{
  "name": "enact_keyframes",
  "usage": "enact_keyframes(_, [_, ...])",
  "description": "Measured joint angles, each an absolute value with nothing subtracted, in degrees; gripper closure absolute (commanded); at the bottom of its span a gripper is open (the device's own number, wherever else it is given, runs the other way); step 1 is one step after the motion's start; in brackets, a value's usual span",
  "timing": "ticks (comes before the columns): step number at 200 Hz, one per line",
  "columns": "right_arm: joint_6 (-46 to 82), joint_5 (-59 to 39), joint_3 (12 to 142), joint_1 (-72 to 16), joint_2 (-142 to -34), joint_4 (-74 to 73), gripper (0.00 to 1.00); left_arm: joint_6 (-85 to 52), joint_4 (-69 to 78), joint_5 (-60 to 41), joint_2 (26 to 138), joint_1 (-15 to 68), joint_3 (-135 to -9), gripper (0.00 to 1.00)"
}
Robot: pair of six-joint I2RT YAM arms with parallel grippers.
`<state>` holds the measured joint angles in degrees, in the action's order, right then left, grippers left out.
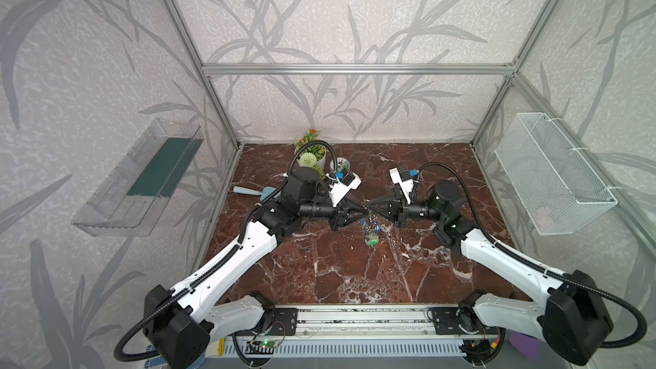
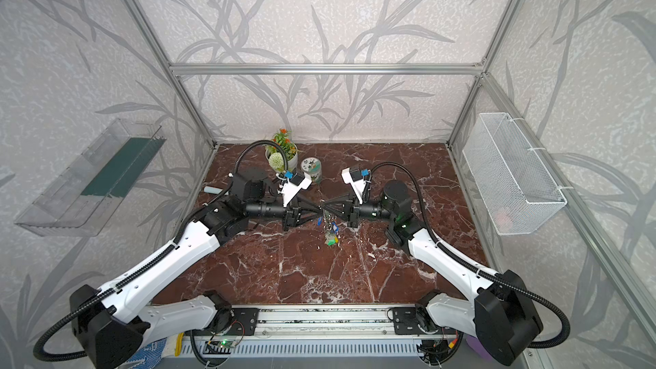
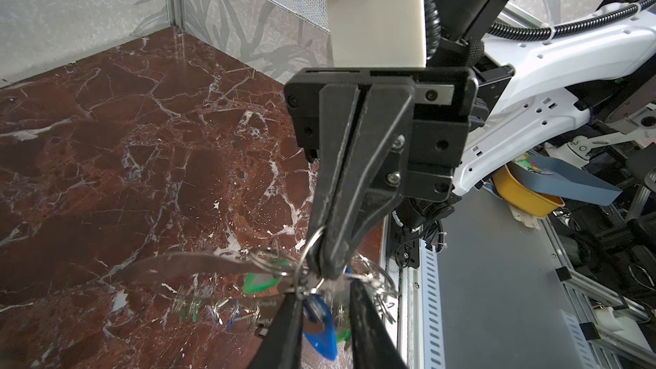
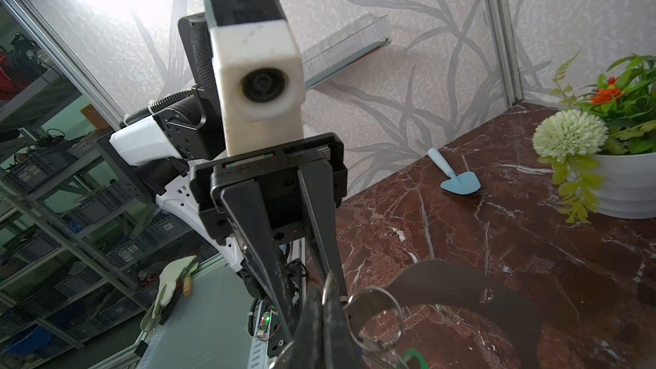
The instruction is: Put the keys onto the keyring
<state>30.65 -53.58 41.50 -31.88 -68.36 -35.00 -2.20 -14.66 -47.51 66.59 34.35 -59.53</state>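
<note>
Both arms meet tip to tip above the middle of the marble table (image 1: 319, 271). My right gripper (image 4: 324, 294) is shut on the end of the keyring (image 4: 461, 280), a flat grey plate, and a metal ring shows edge-on between its fingers. The plate (image 3: 184, 264) hangs off to one side, fringed with small rings. My left gripper (image 3: 324, 292) stands slightly open facing the right one. A blue key (image 3: 321, 331) hangs between its fingers (image 3: 287, 331), apart from the other finger. A green key (image 3: 262, 282) dangles beside it. In both top views the bunch (image 1: 371, 234) (image 2: 332, 234) hangs below the tips.
A flower pot (image 1: 314, 157) and a small tin (image 1: 341, 165) stand at the back. A blue trowel (image 1: 248, 191) lies at the left edge. A wire basket (image 1: 553, 175) hangs on the right wall, a clear shelf (image 1: 142, 179) on the left wall.
</note>
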Motion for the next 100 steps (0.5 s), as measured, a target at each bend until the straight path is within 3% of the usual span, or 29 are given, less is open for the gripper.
enact_keyframes(100, [31.6,-54.6,41.4,-32.2,-69.0,-35.8,1.00,-4.3,-11.4,-48.0,65.1,30.7,-58.7,0.72])
